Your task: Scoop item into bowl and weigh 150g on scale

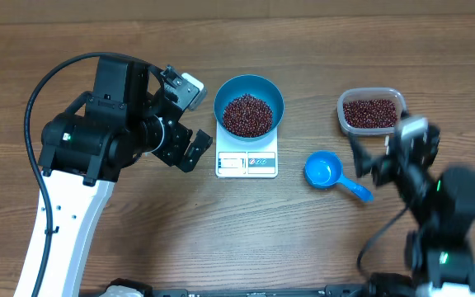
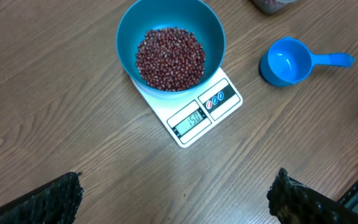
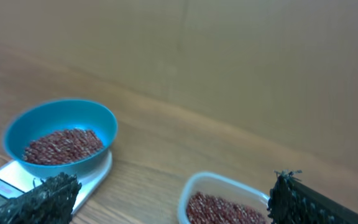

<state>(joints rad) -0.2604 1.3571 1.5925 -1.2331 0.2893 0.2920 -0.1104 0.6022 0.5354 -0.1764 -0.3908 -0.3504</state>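
Spread wide and empty, the left gripper (image 2: 176, 208) and right gripper (image 3: 166, 202) flanked the flat white rectangular scale (image 1: 246, 162), long axis near-to-far, display edge nearest, digits unreadable, bearing the round blue bowl (image 1: 249, 83) of red-brown beans (image 1: 247, 115).

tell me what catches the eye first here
The deep blue bowl, heaped with dark red-brown beans, sits on the small white scale mid-table. To its right lies an empty blue scoop, with a clear plastic tub of more beans farther back. The left tool and the right tool both stand open and empty.
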